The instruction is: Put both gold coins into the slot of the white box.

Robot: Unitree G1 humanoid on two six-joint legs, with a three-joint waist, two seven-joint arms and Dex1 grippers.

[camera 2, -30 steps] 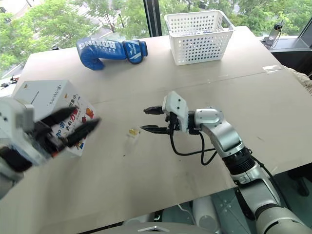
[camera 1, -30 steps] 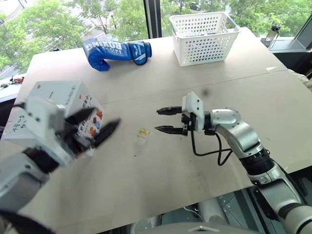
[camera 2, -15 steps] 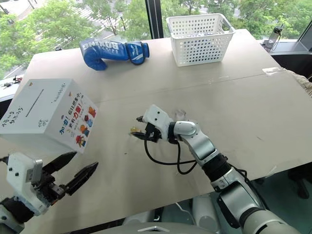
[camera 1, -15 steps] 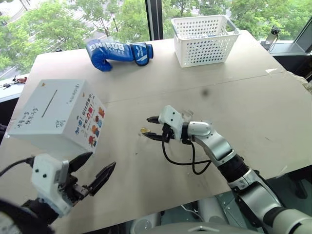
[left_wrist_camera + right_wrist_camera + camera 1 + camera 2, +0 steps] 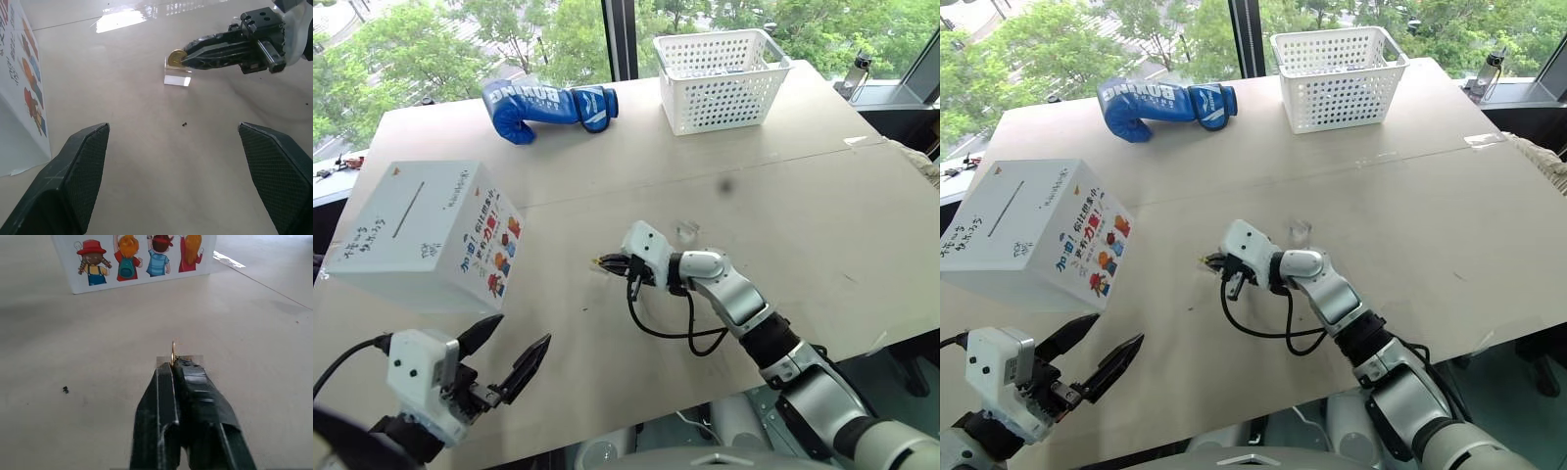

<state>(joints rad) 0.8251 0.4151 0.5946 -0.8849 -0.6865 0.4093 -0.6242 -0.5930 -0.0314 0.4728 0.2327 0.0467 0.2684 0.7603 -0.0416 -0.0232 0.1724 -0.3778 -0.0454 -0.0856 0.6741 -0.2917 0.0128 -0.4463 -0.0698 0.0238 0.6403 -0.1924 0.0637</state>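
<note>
On table, right gripper point(image 5: 182, 59) now pinches coin point(image 5: 175, 57).

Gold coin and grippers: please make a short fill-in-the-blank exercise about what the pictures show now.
1. The right gripper is shut on a gold ____, which stands on a small clear block.
2. The left gripper is ____ and holds nothing.
3. The slot is on the ____ face of the white box.
4. The boxing glove is ____ in colour.

Missing words: coin; open; top; blue

White box point(image 5: 426, 235) left of coin point(image 5: 176, 57) on clear block point(image 5: 177, 76), basket point(image 5: 722, 78) behind.
</note>
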